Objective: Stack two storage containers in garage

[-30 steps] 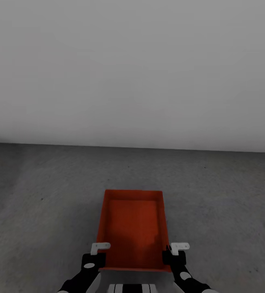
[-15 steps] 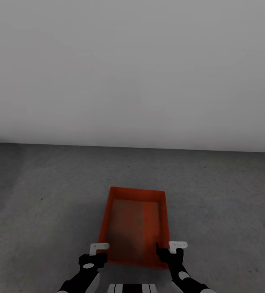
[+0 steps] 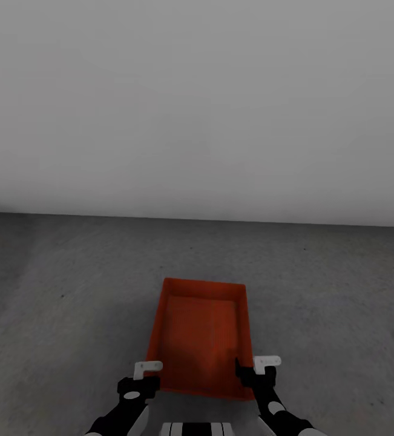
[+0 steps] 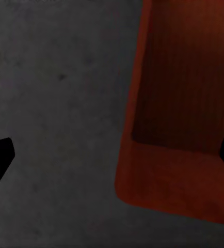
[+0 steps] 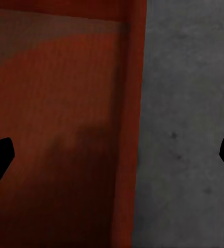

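Since the grey concrete floor (image 3: 69,315) of the garage spreads bare on every side of the orange-red container (image 3: 201,345), nothing nearby could stop the bin if it were nudged. The container rests flat on that floor, in front of the plain white wall (image 3: 197,103) and just ahead of the robot's arms. Its left gripper (image 3: 142,376) sits beside the container's near left corner, and its right gripper (image 3: 258,372) sits over the near right wall. In both wrist views the jaws stand spread wide and grasp nothing, with the left set over the container's corner and the right set straddling the container's side wall.

A likely slip is a finger catching that thin wall as the arms pull away, which would drag or tip the bin. Later, a skewed bin would make stacking the second one harder.

Only one container appears. The near rim of the container is partly covered by the arms, and whether the right fingers touch the wall cannot be told. Dim light blurs the ribbing inside the container.
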Robot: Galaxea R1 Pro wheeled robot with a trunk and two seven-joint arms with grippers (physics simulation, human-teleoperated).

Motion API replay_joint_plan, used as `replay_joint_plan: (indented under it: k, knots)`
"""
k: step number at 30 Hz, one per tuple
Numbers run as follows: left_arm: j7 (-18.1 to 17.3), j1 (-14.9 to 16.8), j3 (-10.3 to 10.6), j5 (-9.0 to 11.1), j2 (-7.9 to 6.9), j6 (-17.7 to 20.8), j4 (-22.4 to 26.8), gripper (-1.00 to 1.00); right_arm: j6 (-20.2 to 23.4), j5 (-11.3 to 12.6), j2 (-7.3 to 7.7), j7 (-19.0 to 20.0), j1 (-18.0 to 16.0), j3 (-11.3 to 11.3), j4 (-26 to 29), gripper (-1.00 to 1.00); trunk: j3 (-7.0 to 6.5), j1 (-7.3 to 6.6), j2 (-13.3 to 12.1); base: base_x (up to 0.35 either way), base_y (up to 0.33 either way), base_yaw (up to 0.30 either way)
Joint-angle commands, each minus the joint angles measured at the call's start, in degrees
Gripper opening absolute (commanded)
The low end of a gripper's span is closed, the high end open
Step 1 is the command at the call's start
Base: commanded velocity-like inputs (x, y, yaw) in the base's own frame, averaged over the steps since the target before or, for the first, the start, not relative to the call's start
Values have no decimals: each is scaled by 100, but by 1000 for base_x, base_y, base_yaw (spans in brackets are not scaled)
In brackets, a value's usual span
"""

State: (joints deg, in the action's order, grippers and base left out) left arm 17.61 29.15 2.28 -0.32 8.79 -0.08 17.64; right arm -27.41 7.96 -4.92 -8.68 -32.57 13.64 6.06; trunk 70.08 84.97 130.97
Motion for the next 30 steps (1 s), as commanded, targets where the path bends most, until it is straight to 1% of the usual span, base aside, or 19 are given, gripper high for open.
replay_joint_plan:
  k: [1,2,30]
  knots:
    - [32,1,23,-3,-1,-1,-3,100,-21,55,0,-19,-3,51,-6,100,4,-1,1,0,0,0]
    - [32,1,22,-3,-1,-1,-4,100,-20,53,0,-17,-3,51,-7,100,4,-1,1,0,0,0]
    - [32,1,18,-4,-1,-1,-6,100,-28,55,-9,-35,-3,56,-31,100,-499,-616,-1122,0,0,0]
